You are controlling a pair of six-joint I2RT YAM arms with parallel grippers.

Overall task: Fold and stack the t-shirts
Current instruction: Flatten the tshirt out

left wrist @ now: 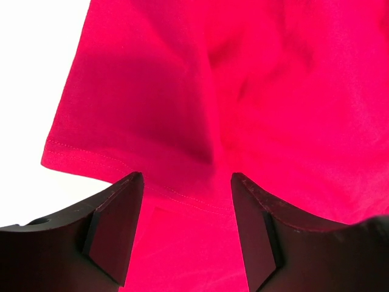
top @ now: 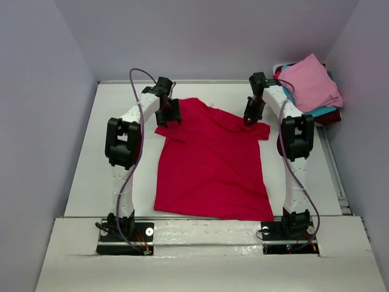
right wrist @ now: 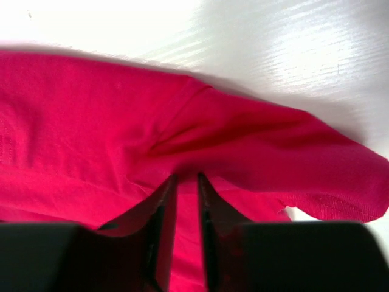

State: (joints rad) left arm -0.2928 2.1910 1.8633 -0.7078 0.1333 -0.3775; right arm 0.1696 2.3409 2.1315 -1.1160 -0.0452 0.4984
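Nearest us, the two arm bases (top: 124,234) sit at the table's (top: 91,176) near edge, and just beyond them the red t-shirt (top: 209,164) lies spread flat, hem toward us. On the left, the left gripper (top: 172,118) is poised over the sleeve with jaws wide apart, gripping nothing (the sleeve's stitched hem runs across the gap). Over on the right, the right gripper (top: 250,118) has its fingers nearly together, over a raised ridge of red cloth by the other sleeve, and in the far right corner a pink t-shirt (top: 310,82) tops a teal one (top: 319,111) and a maroon one (top: 332,117).
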